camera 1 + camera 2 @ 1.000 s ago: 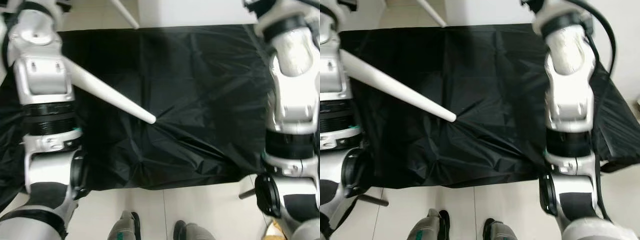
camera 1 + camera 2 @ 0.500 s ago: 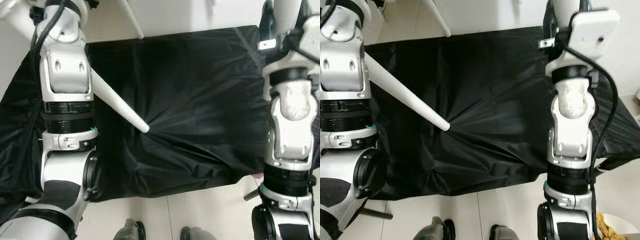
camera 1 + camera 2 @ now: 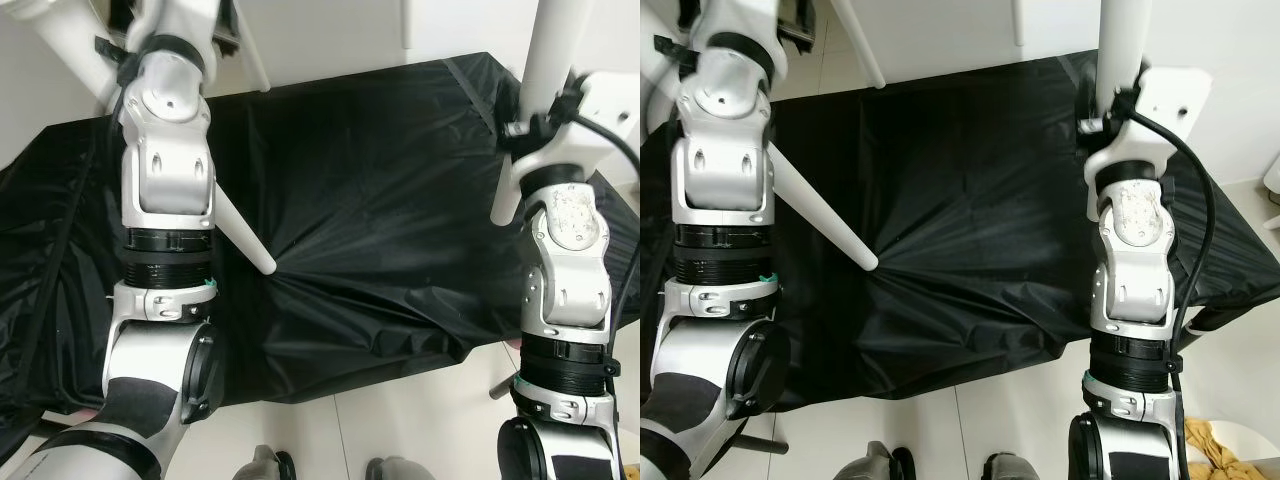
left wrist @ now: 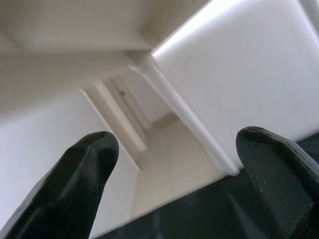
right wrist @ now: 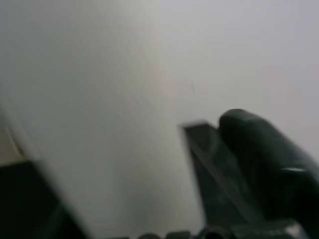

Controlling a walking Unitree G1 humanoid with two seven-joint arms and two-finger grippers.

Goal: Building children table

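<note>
Table legs stand over the black sheet (image 3: 380,200): the left-side tapered white leg (image 3: 240,235) has swung steeper, its tip now pressing the sheet's middle. The right arm has lowered. Left gripper (image 4: 174,164) spread, holding nothing; right gripper's (image 5: 249,149) state is unclear beside the right-side leg (image 3: 1122,40). Assembly looks well advanced.

Right wrist view blurred, white leg (image 5: 99,114) close; tabletop beyond head views' top edge

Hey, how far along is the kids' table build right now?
Done: white legs look fitted; one leg rests its tip on the black cloth. In hand: both arms are clear of the cloth, the right arm beside another leg, the left gripper open. Left, probably: standing the table on its feet.
</note>
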